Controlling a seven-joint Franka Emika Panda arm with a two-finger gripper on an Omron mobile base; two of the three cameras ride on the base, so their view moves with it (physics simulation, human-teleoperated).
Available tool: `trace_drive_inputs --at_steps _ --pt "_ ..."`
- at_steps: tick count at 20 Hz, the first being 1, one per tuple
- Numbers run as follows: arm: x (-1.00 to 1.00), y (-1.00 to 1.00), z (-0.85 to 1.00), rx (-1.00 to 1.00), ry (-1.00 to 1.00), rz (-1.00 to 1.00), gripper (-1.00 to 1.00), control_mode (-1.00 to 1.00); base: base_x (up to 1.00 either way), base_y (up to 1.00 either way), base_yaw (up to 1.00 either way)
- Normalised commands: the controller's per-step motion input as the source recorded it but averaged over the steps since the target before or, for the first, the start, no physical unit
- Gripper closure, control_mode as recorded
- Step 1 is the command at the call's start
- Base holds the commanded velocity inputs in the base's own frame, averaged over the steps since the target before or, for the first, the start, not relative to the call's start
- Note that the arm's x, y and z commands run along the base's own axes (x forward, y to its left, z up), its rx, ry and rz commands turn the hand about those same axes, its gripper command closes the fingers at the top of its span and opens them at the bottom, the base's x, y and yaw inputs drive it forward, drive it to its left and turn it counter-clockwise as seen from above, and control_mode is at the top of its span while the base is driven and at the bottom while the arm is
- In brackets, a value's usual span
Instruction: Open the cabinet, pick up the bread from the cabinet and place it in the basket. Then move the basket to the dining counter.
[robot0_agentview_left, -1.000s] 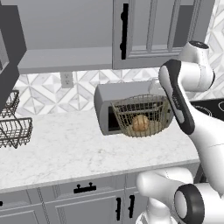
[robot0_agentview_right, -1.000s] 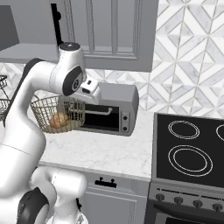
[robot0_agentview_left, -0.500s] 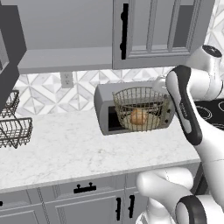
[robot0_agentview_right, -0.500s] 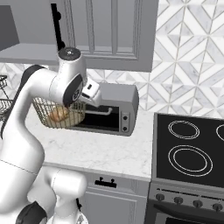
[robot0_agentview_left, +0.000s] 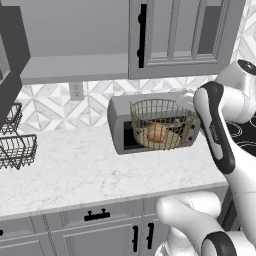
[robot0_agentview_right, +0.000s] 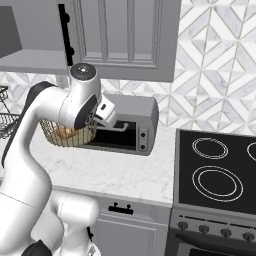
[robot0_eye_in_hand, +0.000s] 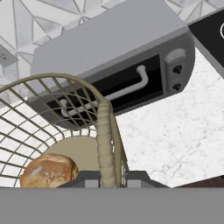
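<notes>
End effector (robot0_eye_in_hand: 105, 177) clamped on basket (robot0_agentview_left: 162, 125) rim, held up in front of toaster oven (robot0_eye_in_hand: 118, 65); a tilt could spill bread (robot0_agentview_left: 156, 133).

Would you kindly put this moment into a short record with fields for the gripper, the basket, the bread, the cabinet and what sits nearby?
gripper: shut on the basket's rim
basket: lifted clear of the worktop, in front of the toaster oven
bread: lying inside the basket, on its base
cabinet: door with the black bar handle stands closed
toaster oven: on the marble worktop, against the tiled wall
stove: black top, to the right of the worktop
wire racks: at the left end of the worktop
</notes>
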Motion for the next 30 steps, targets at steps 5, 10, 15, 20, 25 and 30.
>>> trace_drive_inputs --at_steps 5,10,15,20,25,30 --pt "0.0 0.0 0.0 0.0 0.0 0.0 1.0 -1.0 0.0 0.0 0.0" --pt "0.0 0.0 0.0 0.0 0.0 0.0 1.0 -1.0 0.0 0.0 0.0" --pt "-0.18 0.0 0.0 0.0 0.0 -0.14 1.0 -1.0 0.0 0.0 0.0" --pt "-0.19 0.0 -0.01 0.0 0.0 -0.16 1.0 -1.0 0.0 0.0 0.0" --pt "0.0 0.0 0.0 0.0 0.0 -0.01 1.0 -1.0 0.0 0.0 0.0" --pt "0.02 0.0 0.0 0.0 0.03 0.0 1.0 -1.0 0.0 0.0 0.0"
